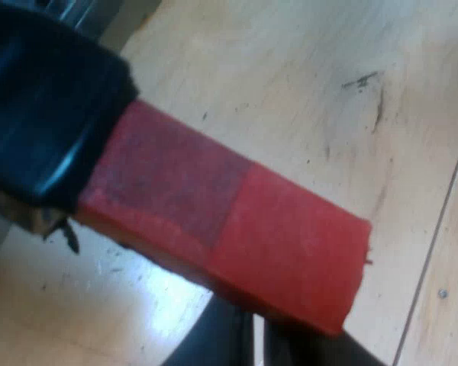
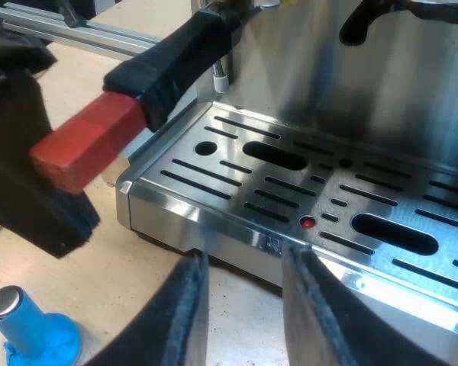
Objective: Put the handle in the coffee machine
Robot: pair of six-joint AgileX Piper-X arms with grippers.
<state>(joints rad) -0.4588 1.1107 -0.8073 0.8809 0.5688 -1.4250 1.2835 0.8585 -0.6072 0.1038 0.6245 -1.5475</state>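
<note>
Dark handle with a squared, matte red end, scuffed darker along 1 half when seen close up. Slants down from the espresso machine at its front, past the corner of the slotted drip tray, with the red end out over the wooden table. Right at that red end, left gripper; cannot tell whether clamped on it. Low before the tray's front edge, right gripper, 2 fingers parted, holding nothing. Nearby on the table, blue tamper, upright.
</note>
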